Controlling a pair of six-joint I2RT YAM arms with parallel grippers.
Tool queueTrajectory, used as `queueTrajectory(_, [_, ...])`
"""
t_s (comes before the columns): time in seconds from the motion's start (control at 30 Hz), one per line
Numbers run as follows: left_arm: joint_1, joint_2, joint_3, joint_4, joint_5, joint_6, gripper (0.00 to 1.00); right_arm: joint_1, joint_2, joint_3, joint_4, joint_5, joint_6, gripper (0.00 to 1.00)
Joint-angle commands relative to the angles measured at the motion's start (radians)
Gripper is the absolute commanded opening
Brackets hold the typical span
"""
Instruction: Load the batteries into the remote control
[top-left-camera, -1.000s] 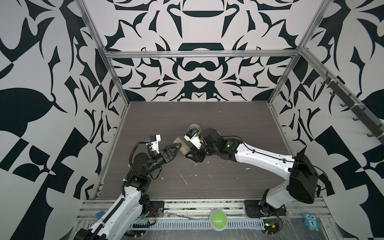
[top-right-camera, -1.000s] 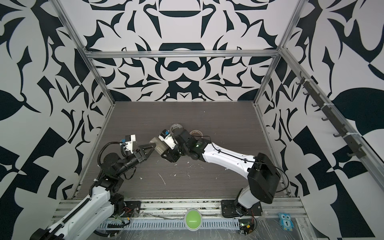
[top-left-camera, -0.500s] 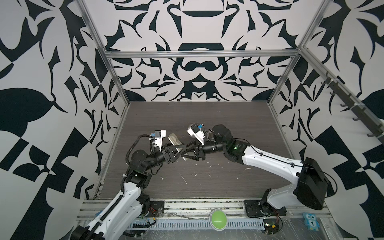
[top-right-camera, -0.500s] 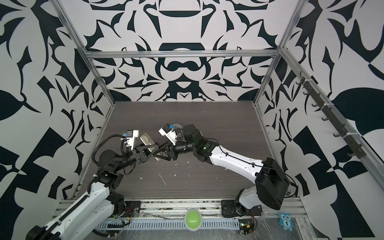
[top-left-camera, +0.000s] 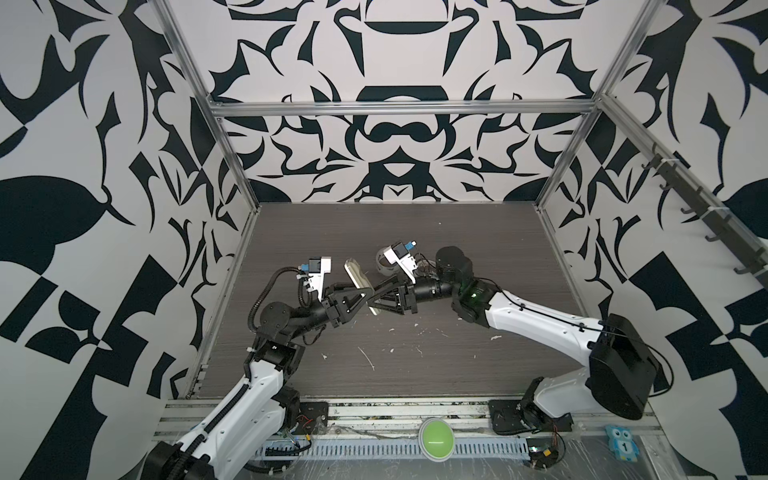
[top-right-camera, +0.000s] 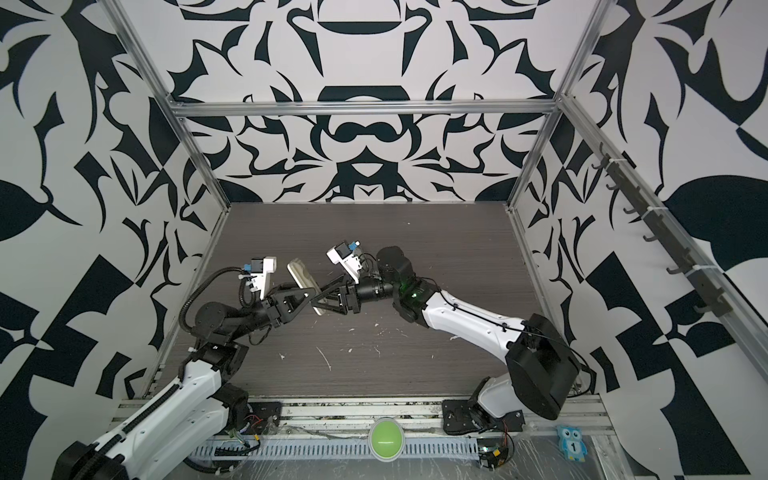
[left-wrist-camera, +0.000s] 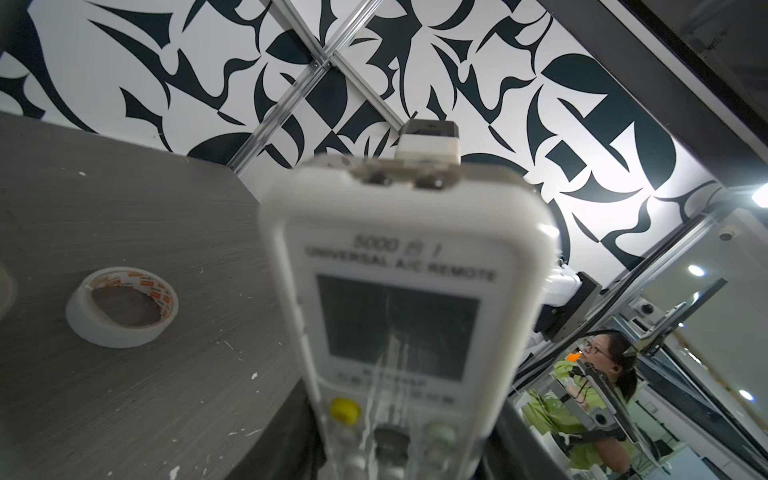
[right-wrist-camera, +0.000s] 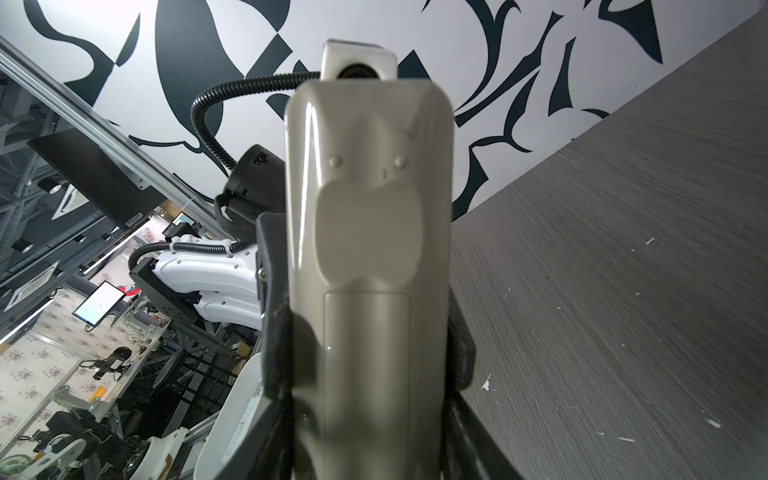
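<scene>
Left fingers (top-left-camera: 354, 294) have come in to the remote (top-left-camera: 356, 275) and narrowed onto it; a second ago they stood wide apart and short of it.
Both arms grip the remote from opposite sides. The right fingers (top-left-camera: 388, 306) meet the left ones nearly tip to tip on its lower half, and each pair is partly closed with the remote's body filling the gap. The remote hangs tilted, clear above the tabletop (top-left-camera: 457, 249), close beside the tape roll (left-wrist-camera: 120, 307). The left wrist view shows its face with the display (left-wrist-camera: 399, 328). The right wrist view shows its back with the cover (right-wrist-camera: 365, 353) in place. White flecks (top-left-camera: 368, 359) lie on the tabletop, well away from the roll.
</scene>
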Motion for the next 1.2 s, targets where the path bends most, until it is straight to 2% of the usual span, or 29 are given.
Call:
queueTrajectory(0.0, [-0.003,0.012,0.012,0.063,0.037,-0.011,0.38,-0.004,-0.003,0.004,0.097,-0.026,0.008,0.00])
queueTrajectory(0.2, [-0.003,0.015,0.016,0.042,0.036,-0.011,0.21,-0.004,-0.003,0.004,0.091,-0.029,0.005,0.01])
queueTrajectory(0.27, [-0.004,0.015,0.016,0.031,0.032,-0.007,0.18,-0.004,-0.007,0.007,0.079,-0.027,0.002,0.09])
queueTrajectory(0.37, [-0.003,0.009,0.018,-0.004,0.018,0.003,0.13,-0.004,-0.023,0.016,0.011,0.009,-0.030,0.27])
queueTrajectory(0.47, [-0.003,-0.005,0.028,-0.086,-0.009,0.024,0.12,-0.004,-0.045,0.017,-0.047,0.055,-0.060,0.61])
queueTrajectory(0.5, [-0.003,-0.015,0.039,-0.145,-0.020,0.043,0.13,-0.004,-0.053,0.015,-0.070,0.075,-0.069,0.78])
queueTrajectory(0.53, [-0.004,-0.025,0.051,-0.215,-0.037,0.064,0.14,-0.004,-0.059,0.017,-0.094,0.094,-0.084,0.82])
queueTrajectory(0.63, [-0.003,-0.060,0.109,-0.486,-0.113,0.169,0.14,-0.005,-0.081,0.010,-0.162,0.147,-0.131,0.90])
queueTrajectory(0.77, [-0.003,-0.060,0.178,-0.739,-0.211,0.242,0.11,-0.014,-0.119,-0.008,-0.244,0.238,-0.186,0.99])
queueTrajectory(0.97, [-0.004,-0.002,0.311,-1.134,-0.434,0.335,0.12,-0.017,-0.192,-0.003,-0.465,0.439,-0.321,0.99])
queueTrajectory(1.07, [-0.004,0.040,0.349,-1.239,-0.506,0.356,0.14,-0.016,-0.238,-0.015,-0.547,0.558,-0.380,0.99])
queueTrajectory(1.17, [-0.003,0.082,0.362,-1.276,-0.530,0.347,0.15,-0.016,-0.268,-0.027,-0.605,0.653,-0.430,0.99])
